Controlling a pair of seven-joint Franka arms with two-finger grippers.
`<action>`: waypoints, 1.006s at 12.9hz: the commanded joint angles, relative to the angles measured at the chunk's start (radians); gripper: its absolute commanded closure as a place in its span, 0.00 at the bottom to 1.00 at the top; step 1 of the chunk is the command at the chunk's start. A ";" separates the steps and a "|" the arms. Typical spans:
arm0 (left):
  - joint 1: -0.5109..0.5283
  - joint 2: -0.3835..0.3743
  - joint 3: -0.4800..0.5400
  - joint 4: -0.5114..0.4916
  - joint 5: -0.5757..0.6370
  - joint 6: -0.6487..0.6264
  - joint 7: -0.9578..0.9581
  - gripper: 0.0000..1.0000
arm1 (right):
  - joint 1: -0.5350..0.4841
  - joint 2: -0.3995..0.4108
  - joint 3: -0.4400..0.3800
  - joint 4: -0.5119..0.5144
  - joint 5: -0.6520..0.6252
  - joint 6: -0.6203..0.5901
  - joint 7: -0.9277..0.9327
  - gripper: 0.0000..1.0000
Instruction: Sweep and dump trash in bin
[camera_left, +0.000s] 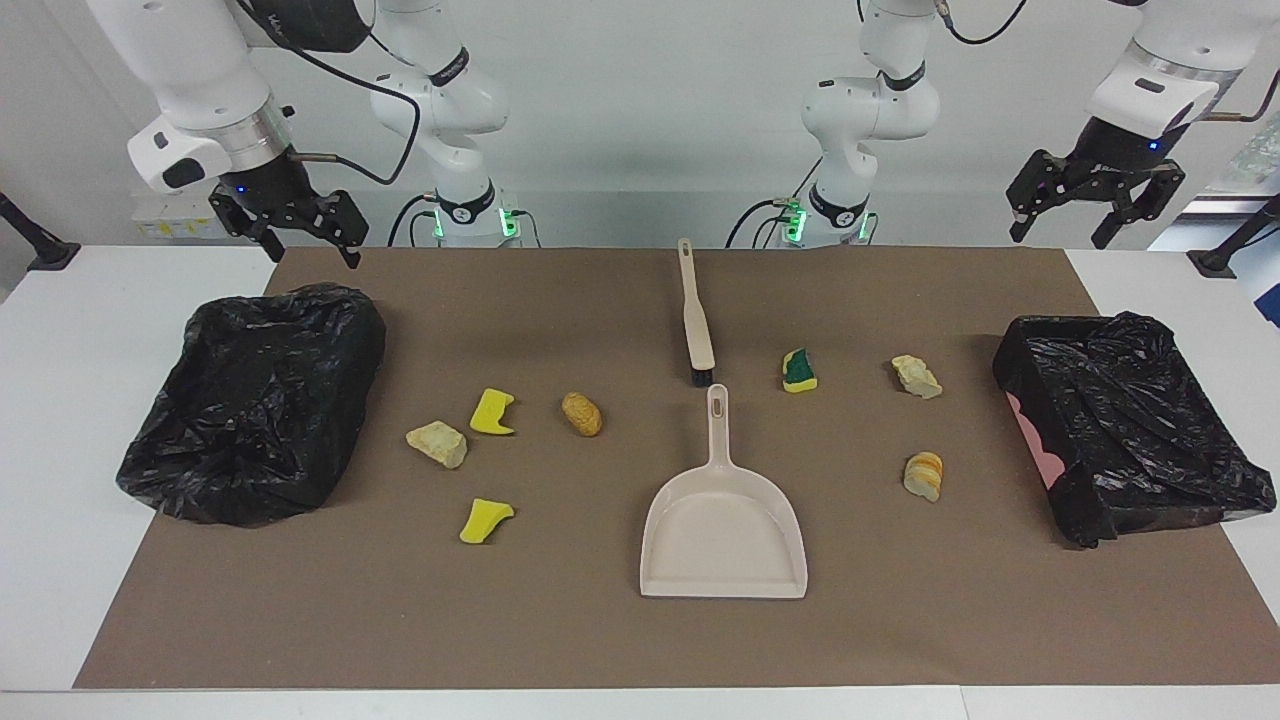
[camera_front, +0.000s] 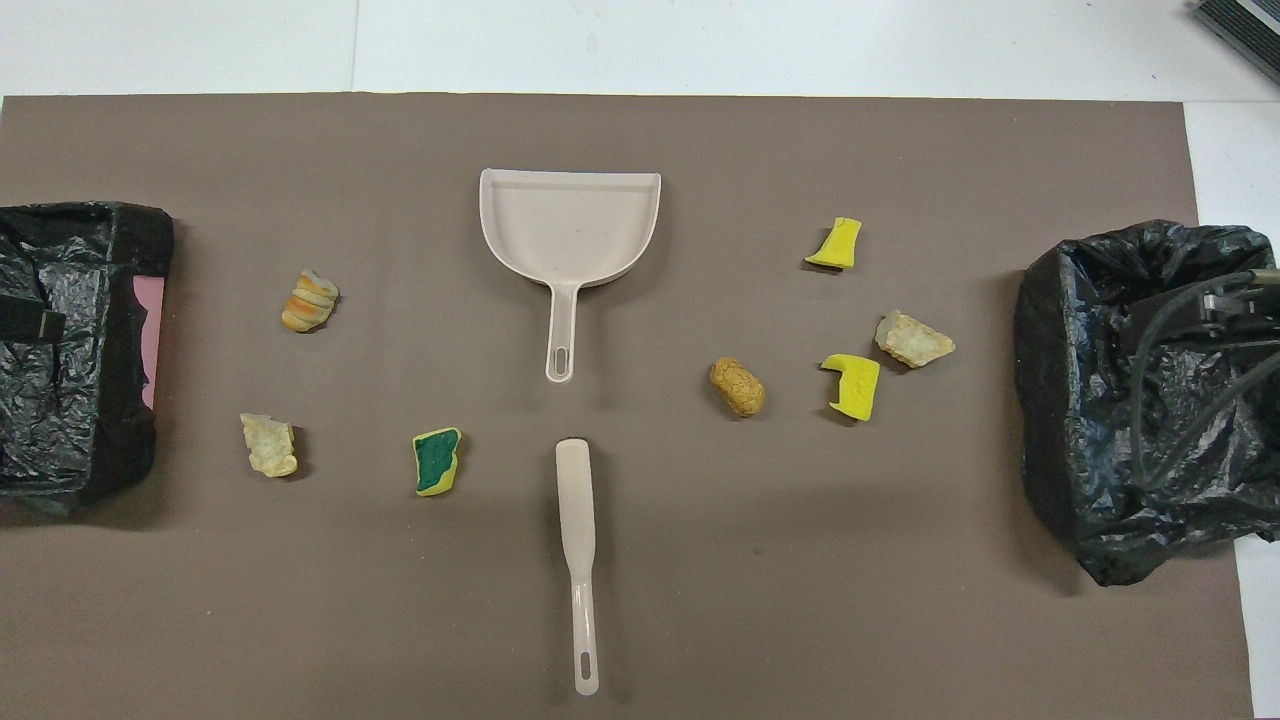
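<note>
Over the counter's robot-side edge, both arms waited raised; findings follow.

Left end effector (camera_left: 1092, 225): released, fingers spread, nothing held, hanging above the counter close to the bin at its own end.

Right end effector (camera_left: 300, 235): released, empty, hanging above the edge of the bin at its own end.

Brush (camera_left: 697, 322): lay flat at mid-counter, untouched, handle toward the robots, bristles pointing at the dustpan handle.

Dustpan (camera_left: 722, 520): lay flat and empty, farther from the robots than the brush, its handle tip just short of the bristles.

Trash, right arm's end: two yellow sponge pieces (camera_left: 491, 412), one beige foam chunk (camera_left: 438, 443) and one brown lump (camera_left: 582, 413), all loose on the brown mat (camera_left: 600, 640).

Trash, left arm's end: green-topped sponge (camera_left: 798, 370), a second foam chunk (camera_left: 916, 376) and a striped bread-like lump (camera_left: 923, 475), also loose and well apart.

Bins: two containers lined with black bags, right-end bin (camera_left: 255, 400) and left-end bin (camera_left: 1130, 425); no scrap visible in either.

Progress: judged not begun. No tool picked up, no scrap gathered or dumped. Remaining: grasp brush and dustpan, sweep all seven scraps in, empty them into a bin.
</note>
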 joint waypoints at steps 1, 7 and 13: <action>0.003 -0.018 0.000 -0.023 0.007 0.006 0.001 0.00 | -0.005 0.000 -0.004 0.003 0.012 0.007 0.011 0.00; -0.017 -0.044 -0.014 -0.066 0.001 0.006 -0.005 0.00 | -0.002 0.000 -0.004 0.004 0.030 0.018 0.019 0.00; -0.188 -0.150 -0.015 -0.297 -0.005 0.076 -0.144 0.00 | 0.006 0.000 -0.004 -0.007 0.022 0.014 0.010 0.00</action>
